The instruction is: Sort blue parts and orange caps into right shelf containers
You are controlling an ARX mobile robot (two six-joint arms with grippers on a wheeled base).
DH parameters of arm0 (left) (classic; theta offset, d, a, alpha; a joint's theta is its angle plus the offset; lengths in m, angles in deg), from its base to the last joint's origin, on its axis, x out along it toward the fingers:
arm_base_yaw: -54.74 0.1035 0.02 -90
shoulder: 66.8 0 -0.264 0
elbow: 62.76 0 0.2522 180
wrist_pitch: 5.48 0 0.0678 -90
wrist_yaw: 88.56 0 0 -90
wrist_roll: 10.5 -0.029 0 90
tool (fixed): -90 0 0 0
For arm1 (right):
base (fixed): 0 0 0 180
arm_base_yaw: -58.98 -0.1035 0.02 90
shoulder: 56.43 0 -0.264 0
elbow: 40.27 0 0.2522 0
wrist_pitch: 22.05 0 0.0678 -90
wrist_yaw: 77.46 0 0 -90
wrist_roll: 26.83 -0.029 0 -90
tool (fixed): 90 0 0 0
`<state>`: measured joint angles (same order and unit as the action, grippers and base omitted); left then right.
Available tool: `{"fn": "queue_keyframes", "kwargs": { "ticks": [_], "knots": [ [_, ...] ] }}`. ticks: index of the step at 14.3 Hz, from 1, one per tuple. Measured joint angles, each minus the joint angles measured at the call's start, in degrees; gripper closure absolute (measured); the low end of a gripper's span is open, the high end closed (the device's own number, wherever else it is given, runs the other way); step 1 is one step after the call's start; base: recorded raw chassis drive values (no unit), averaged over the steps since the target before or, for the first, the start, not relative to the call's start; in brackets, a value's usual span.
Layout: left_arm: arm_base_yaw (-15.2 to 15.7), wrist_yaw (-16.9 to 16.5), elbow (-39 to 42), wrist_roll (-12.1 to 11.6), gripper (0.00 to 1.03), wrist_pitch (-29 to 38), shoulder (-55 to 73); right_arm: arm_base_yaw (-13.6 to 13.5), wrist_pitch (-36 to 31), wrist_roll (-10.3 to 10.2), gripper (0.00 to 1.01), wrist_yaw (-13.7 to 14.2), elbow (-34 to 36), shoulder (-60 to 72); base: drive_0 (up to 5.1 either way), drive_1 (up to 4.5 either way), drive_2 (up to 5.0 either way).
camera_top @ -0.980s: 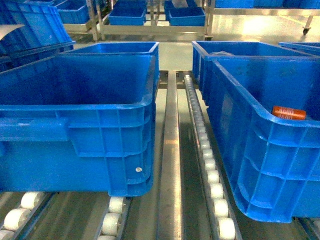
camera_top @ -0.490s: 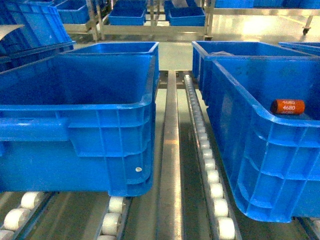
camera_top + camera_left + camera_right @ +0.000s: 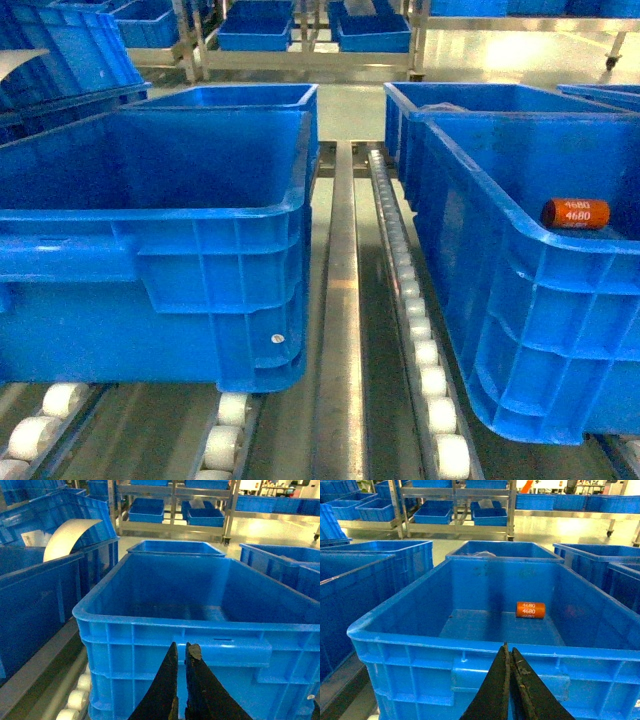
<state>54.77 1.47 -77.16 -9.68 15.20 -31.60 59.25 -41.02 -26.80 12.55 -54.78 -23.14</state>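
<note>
One orange battery cell printed "4680" lies on its side on the floor of the right blue container. The right wrist view shows the same orange battery cell toward the far right of that container's floor. My right gripper is shut and empty, just in front of the container's near rim. My left gripper is shut with nothing in it, level with the near wall of the left blue container, which looks empty. No blue parts are in view. Neither gripper shows in the head view.
The bins rest on white roller tracks with a metal rail between them. More blue bins stand behind and on a metal rack at the back. A curved white sheet sticks out of a bin at left.
The orange battery cell has rolled a little inside the right container, turning its "4680" print into view, then come to rest. The bins have not moved.
</note>
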Motion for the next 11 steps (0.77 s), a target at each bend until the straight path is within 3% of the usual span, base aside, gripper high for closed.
{"fn": "queue_keyframes", "kwargs": {
  "ticks": [6, 11],
  "knots": [
    [0.00, 0.02, 0.02, 0.00, 1.01, -14.60, -15.47, 0.00, 14.23, 0.00, 0.99, 0.00, 0.02, -14.78, 0.0, 0.00, 0.0],
    [0.00, 0.02, 0.02, 0.00, 1.01, -21.81, -22.69, 0.00, 20.94, 0.00, 0.99, 0.00, 0.02, -21.57, 0.0, 0.00, 0.0]
  ]
}}
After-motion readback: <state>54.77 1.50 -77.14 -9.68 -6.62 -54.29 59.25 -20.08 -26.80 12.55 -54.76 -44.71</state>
